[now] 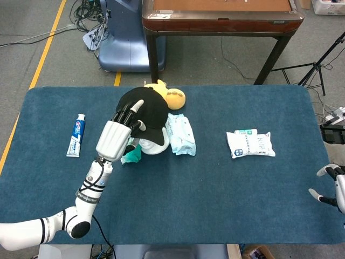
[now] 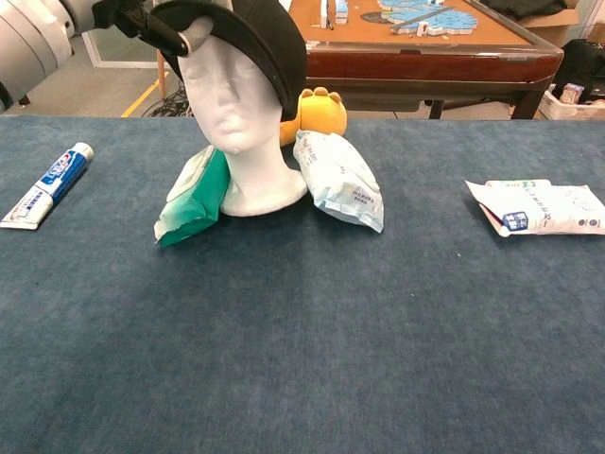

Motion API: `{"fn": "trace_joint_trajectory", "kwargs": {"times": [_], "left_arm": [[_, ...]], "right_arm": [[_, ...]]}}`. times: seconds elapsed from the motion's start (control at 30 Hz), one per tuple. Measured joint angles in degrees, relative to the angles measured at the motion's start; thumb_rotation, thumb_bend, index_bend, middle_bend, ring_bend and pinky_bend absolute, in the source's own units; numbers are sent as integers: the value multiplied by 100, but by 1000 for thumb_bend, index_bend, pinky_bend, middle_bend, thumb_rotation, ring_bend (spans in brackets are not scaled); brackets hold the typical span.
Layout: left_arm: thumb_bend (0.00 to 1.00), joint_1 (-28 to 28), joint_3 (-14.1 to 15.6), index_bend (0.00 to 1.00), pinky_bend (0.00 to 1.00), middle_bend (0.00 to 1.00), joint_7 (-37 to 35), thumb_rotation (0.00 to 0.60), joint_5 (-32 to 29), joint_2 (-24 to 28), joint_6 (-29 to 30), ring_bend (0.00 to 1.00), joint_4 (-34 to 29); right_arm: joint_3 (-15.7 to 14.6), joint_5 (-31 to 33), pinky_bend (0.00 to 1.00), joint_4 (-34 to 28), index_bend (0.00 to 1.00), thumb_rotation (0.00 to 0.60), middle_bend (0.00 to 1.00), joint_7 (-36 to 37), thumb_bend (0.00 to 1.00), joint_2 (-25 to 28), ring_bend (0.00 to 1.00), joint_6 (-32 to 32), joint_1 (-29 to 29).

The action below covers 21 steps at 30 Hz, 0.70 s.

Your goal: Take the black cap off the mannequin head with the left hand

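The black cap (image 1: 146,110) (image 2: 257,43) sits on the white mannequin head (image 2: 236,104), which leans toward the left of the table. My left hand (image 1: 119,134) holds the cap at its brim, fingers laid over the crown; in the chest view its fingers (image 2: 156,21) clasp the brim's left end. The head's base (image 1: 153,148) still rests on the blue cloth. My right hand (image 1: 331,186) hovers at the table's right edge with fingers apart and nothing in it.
A green wipes pack (image 2: 194,199) and a pale blue one (image 2: 338,182) flank the head's base. A yellow plush toy (image 1: 171,96) lies behind it. A toothpaste tube (image 1: 77,135) lies at the left, a white pack (image 1: 249,143) at the right.
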Motion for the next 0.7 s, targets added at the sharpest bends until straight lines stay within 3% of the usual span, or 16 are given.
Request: {"fn": "trace_joint_trajectory", "kwargs": {"times": [0.7], "left_arm": [[473, 4, 12, 699, 171, 68, 130, 600, 89, 24, 97, 37, -249]], "right_arm": [[-2, 17, 372, 7, 476, 600, 386, -29, 68, -12, 305, -20, 17]]}}
